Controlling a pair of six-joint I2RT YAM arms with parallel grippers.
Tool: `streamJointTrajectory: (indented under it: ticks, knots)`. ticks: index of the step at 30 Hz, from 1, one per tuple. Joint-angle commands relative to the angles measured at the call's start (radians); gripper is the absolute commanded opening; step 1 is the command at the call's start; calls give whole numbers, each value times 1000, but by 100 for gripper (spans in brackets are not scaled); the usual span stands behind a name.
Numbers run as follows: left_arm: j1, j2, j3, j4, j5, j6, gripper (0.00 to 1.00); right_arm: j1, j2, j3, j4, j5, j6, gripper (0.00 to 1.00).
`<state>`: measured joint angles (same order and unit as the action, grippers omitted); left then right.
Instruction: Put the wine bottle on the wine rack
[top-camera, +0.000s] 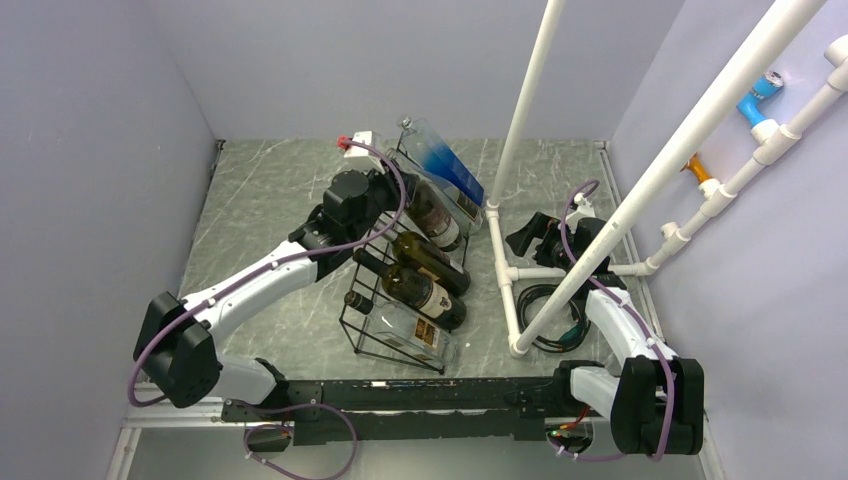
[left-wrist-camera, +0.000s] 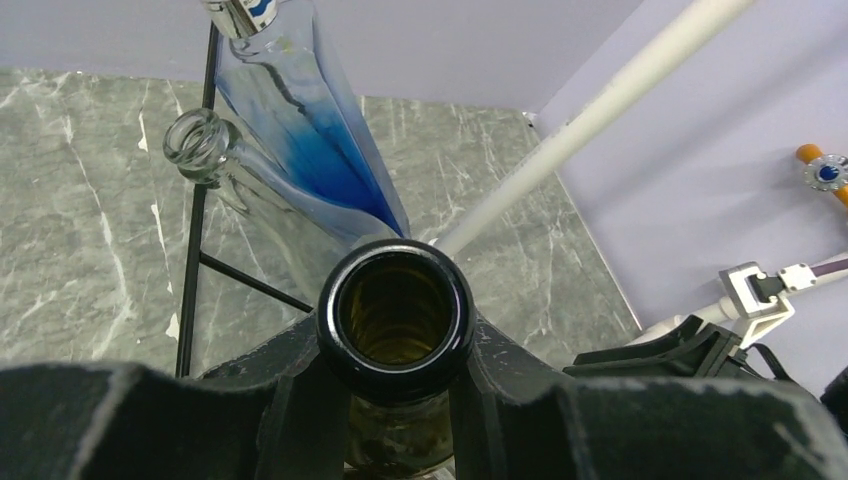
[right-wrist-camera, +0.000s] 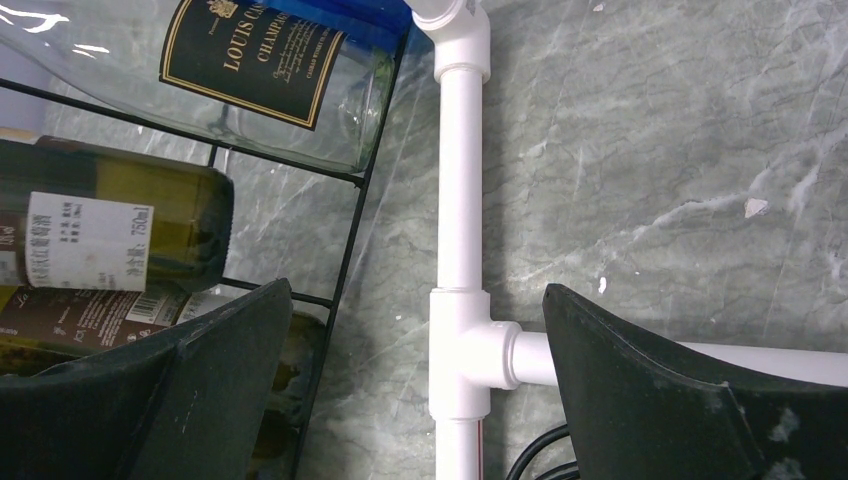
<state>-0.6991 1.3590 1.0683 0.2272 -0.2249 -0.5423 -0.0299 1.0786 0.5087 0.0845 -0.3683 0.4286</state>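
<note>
The left pincer (left-wrist-camera: 395, 395) is shut tight on the neck of the wine bottle (left-wrist-camera: 395, 320), one finger on each side, just under the open mouth. It holds the thin neck because that part fits between the fingers. The fat part would not.

From above, the dark bottle (top-camera: 434, 214) lies slanted at the far end of the wine rack (top-camera: 352, 322), with its neck pointing back at the arm. I think the arm is sliding it into a free slot. I cannot tell if the bottle's weight is all on the wires yet.

Just beside it leans a blue-tinted bottle (left-wrist-camera: 310, 130), and a clear bottle (left-wrist-camera: 200, 145) with an open mouth. They are very close, so a bump could knock them.

Nearer the arms, two green bottles (top-camera: 428, 275) and one more see-through bottle (top-camera: 410, 335) lie in their own slots.

The right pincer (right-wrist-camera: 415, 290) is wide open and holds nothing. It hangs over the white pipe (right-wrist-camera: 460, 200) next to the rack, out of the way, I guess.
</note>
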Motion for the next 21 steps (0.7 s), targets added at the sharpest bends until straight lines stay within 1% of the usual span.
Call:
streamJointTrajectory:
  ticks: [1,8,21]
  knots:
    - [-10,7,48,106,-13,-37,0,1,-21,-1,41,-12,-2,100]
    - [-19,64,47,93,-14,-79,0,1,-16,-1,43,-14,-1,100]
    - [-47,126,18,87,-47,-102,0,1,-9,-1,49,-20,1,100]
